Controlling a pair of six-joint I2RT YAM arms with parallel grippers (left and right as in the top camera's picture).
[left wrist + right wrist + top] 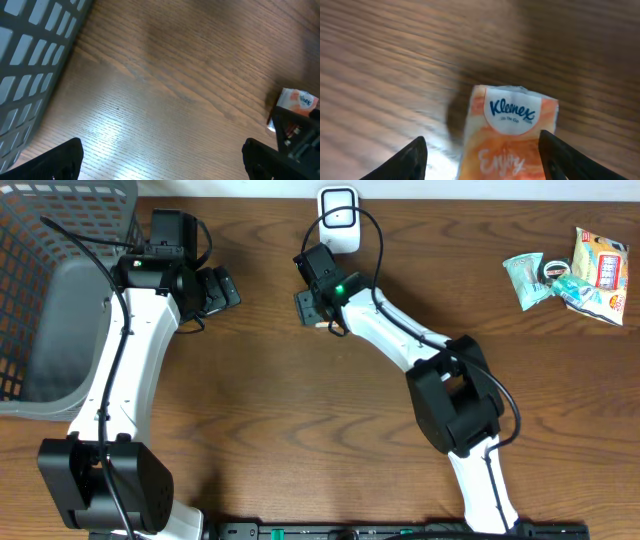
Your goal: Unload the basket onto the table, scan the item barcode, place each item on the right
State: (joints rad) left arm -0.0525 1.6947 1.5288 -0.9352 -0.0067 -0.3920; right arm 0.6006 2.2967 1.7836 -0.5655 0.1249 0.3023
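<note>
Black fingers point(415, 160) of the right gripper point(482, 139) rise from the two lower corners of the right wrist view. They are spread on either side of a small orange-and-white soft plastic pack of Kleenex tissues point(507, 135). Bare wood shows between the finger at lower left and the pack. The finger at lower right sits just at the pack's edge, and whether it touches cannot be told. The pack is not pinched. Its lower part is cut off by the bottom of the frame, and no barcode shows on the face in view. The brown wooden table point(380, 60) around it is blurred, with a dark shadow just left of the pack.

Seen from the left wrist, the left gripper point(162, 145) has its own dark fingers point(60, 162) at the lower corners, spread wide with only bare wood between them. At the right edge of that view much of the pack shows above and left of the right gripper's black body, the rest hidden. A grey plastic lattice basket point(30, 55) fills the upper left.

From overhead, the right gripper stands at upper centre and covers nearly all of the pack; only a pale sliver shows under it. A white rectangular barcode scanner point(338, 218) stands just above, at the top edge, near but apart. Crinkled snack packets point(575, 275) lie at upper right, well apart.
</note>
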